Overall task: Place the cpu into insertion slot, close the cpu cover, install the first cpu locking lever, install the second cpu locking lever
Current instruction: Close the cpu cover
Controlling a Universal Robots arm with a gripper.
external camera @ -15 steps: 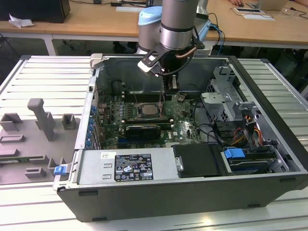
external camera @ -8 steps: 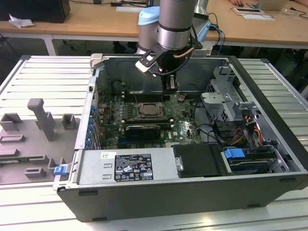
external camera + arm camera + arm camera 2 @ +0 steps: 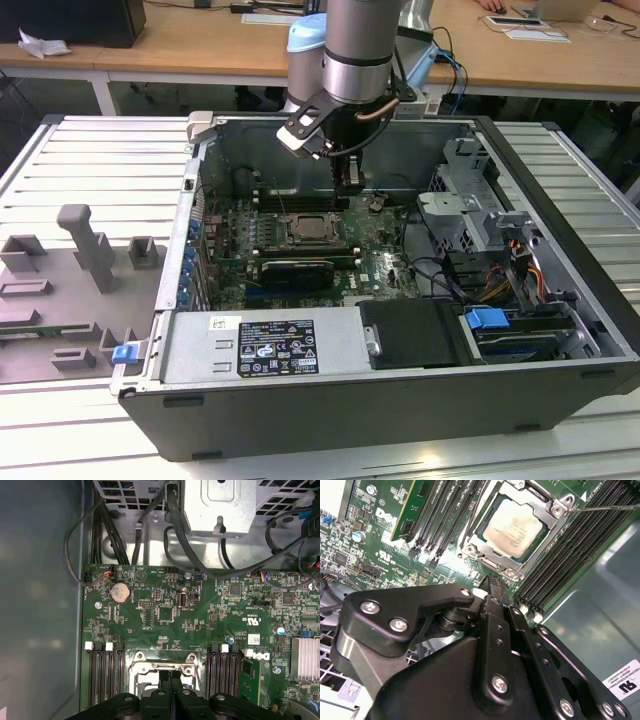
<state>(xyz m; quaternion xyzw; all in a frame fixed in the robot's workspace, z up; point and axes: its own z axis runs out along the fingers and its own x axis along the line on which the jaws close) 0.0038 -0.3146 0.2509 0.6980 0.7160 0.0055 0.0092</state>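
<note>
The cpu (image 3: 512, 526) lies flat in its socket on the green motherboard, its silvery top showing through the opening of the cpu cover (image 3: 544, 539), which lies down over it. A thin metal locking lever (image 3: 605, 508) reaches from the socket's corner out over the memory slots. My gripper (image 3: 490, 582) hangs just above the board beside the socket, fingers pressed together with nothing between them. In the first wrist view the gripper (image 3: 170, 676) sits over the cover's edge (image 3: 162, 668). In the exterior view the gripper (image 3: 348, 185) hovers just behind the socket (image 3: 313, 229).
Black memory slots (image 3: 105, 675) flank the socket on both sides. A metal drive cage (image 3: 470, 210) and cable bundles (image 3: 175, 535) stand at the exterior view's right. The case wall (image 3: 590, 620) is close by. A grey fixture tray (image 3: 70, 290) lies outside the case.
</note>
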